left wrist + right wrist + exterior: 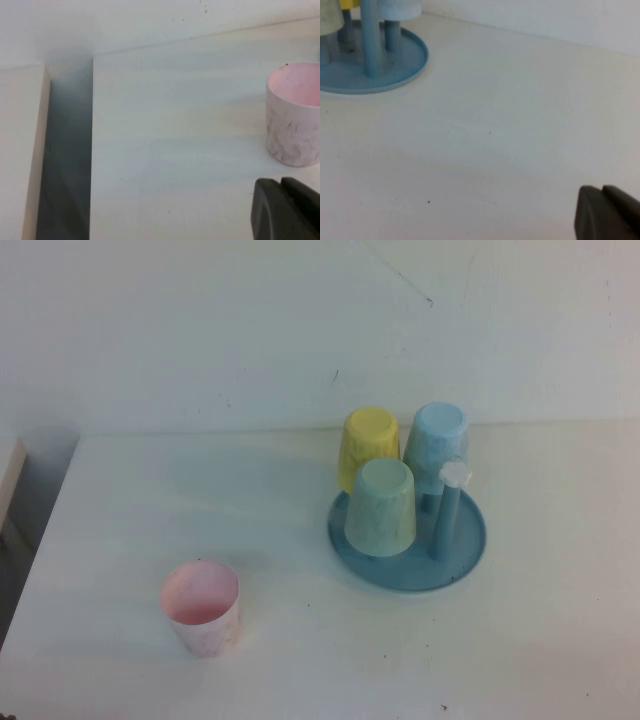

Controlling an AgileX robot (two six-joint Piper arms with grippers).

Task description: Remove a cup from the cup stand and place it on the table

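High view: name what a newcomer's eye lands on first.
The cup stand, right of centre on the table, carries three upturned cups: the mint cup in front, a yellow cup and a light blue cup behind. A pink cup stands upright alone, front left. Only the wrist views show each pincer's dark edge, low over the table.

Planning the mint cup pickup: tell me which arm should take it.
Right, probably. The stand with the mint cup sits on the table's right side, and the right end effector faces it; the left end effector faces the pink cup.
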